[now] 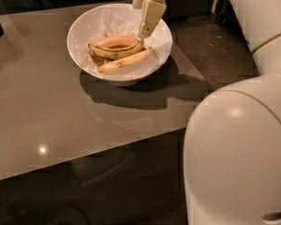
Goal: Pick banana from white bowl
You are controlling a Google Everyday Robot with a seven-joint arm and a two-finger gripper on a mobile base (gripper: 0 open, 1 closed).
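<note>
The banana point(126, 61), pale yellow, nearly straight and lightly marked, is lying inside the white bowl point(84, 25) toward 5 o'clock, touching a darker, curved, speckled banana point(113, 52) behind it. The claw point(147, 25) is hanging over the bowl's 2 o'clock side. It is part open. The bowl is sitting on the grey desk point(47, 107).

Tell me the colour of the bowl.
The bowl is white, in the camera view; the gripper hangs over its right rim.
</note>
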